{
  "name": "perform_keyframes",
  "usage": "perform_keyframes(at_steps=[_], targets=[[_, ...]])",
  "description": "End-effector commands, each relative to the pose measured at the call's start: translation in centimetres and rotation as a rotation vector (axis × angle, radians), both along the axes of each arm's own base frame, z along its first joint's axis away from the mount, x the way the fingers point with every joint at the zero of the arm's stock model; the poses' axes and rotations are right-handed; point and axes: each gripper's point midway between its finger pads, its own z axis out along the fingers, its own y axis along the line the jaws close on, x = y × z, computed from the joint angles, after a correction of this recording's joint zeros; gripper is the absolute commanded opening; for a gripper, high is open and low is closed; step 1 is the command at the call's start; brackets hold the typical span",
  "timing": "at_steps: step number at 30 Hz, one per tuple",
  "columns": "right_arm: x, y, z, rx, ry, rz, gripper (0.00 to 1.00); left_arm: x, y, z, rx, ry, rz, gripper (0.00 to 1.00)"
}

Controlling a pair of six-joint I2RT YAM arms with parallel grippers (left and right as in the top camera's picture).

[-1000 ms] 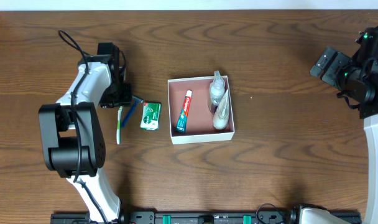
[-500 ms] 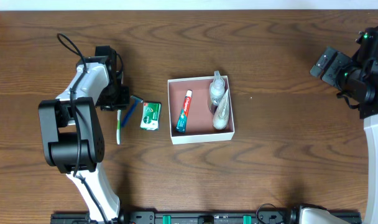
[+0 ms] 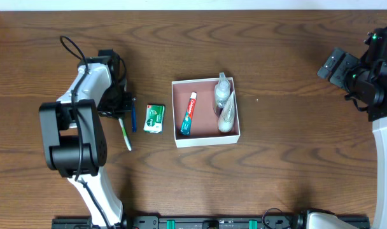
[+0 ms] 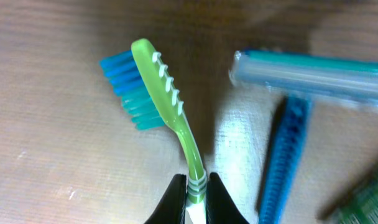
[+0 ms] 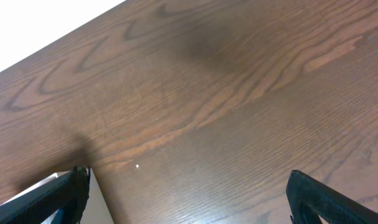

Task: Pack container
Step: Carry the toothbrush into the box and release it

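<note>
Wooden table (image 3: 276, 178), dark brown, takes up the whole overhead view. Left arm (image 3: 76, 137) is on the left side, right arm (image 3: 384, 133) is at the far-right edge.

Container (image 3: 206, 141) sits mid-table, flat, upright, open top. Inside it:
- toothpaste tube (image 3: 189, 114) lies in the left half
- small clear bottle (image 3: 222, 89) is against the right wall at the far end
- pale tube (image 3: 226, 114) is just near of the bottle, touching it

Soap packet (image 3: 154, 118), green and white, is just left of the container, outside it and not touching. Blue razor (image 3: 133, 116) is just left of the packet. In the left wrist view the razor (image 4: 282, 162) lies beside the brush.

Left gripper (image 3: 119, 104) is left of the razor. Wrist view shows its fingers (image 4: 196, 190) clamped on the green toothbrush (image 4: 167, 93) at the handle, bristles facing left. Overhead, the toothbrush (image 3: 125, 133) angles toward the near side. Can't tell whether it's off the table.

Right gripper (image 3: 337, 67) is well apart from everything, over bare wood. Its fingers (image 5: 52, 193) are spread wide, holding nothing.
</note>
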Motion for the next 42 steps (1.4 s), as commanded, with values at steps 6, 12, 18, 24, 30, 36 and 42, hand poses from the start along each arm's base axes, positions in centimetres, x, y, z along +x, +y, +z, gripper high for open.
perform_keyframes(at_steps=[6, 12, 18, 24, 30, 36, 42], targets=[[0.1, -0.2, 0.3, 0.006, -0.01, -0.013, 0.99, 2.0, -5.8, 13.3, -0.139, -0.323, -0.002, 0.06], [0.1, -0.2, 0.3, 0.006, -0.01, -0.013, 0.99, 1.8, -14.7, 18.3, -0.235, -0.512, -0.146, 0.06], [0.1, -0.2, 0.3, 0.006, -0.01, -0.013, 0.99, 2.6, -20.7, 16.8, -0.156, -0.595, -0.288, 0.06], [0.1, -0.2, 0.3, 0.006, -0.01, -0.013, 0.99, 3.2, -23.8, 11.4, -0.116, -0.536, -0.36, 0.06], [0.1, -0.2, 0.3, 0.006, -0.01, -0.013, 0.99, 2.5, -24.3, 6.2, -0.076, -0.41, -0.356, 0.06], [0.1, -0.2, 0.3, 0.006, -0.01, -0.013, 0.99, 2.0, -25.1, 5.1, -0.071, -0.387, -0.377, 0.07], [0.1, -0.2, 0.3, 0.006, -0.01, -0.013, 0.99, 0.7, -27.1, 5.0, -0.127, -0.365, -0.415, 0.08]])
